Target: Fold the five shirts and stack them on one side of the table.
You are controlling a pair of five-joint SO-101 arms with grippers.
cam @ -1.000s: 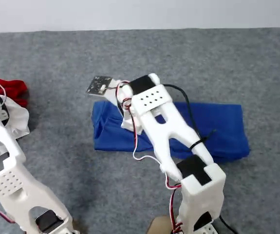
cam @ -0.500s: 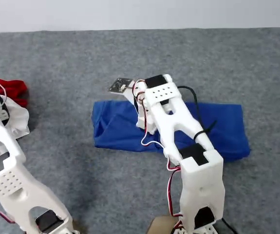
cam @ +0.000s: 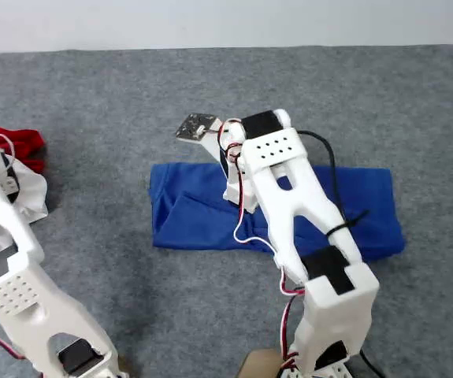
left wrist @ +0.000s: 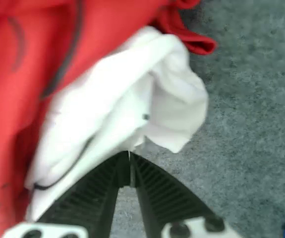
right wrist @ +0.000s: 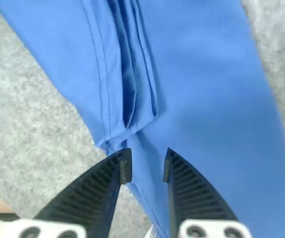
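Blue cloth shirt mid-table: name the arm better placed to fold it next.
Right. The right gripper hangs open directly above the blue shirt; the left gripper sits shut over the white shirt and red shirt, off to one side.

High cam looks down over table (cam: 92, 94). Wrist cams sit close, facing down: left shares white shirt (cam: 31, 193), right shares blue shirt (cam: 194, 216).

No legible text, labels or numbers anywhere. Dark curved marks on the red shirt (left wrist: 28, 74) may be print but are too blurred to read. The white shirt (left wrist: 147, 99) has a dark line and a dark spot; the blue shirt (right wrist: 206, 99) looks plain.
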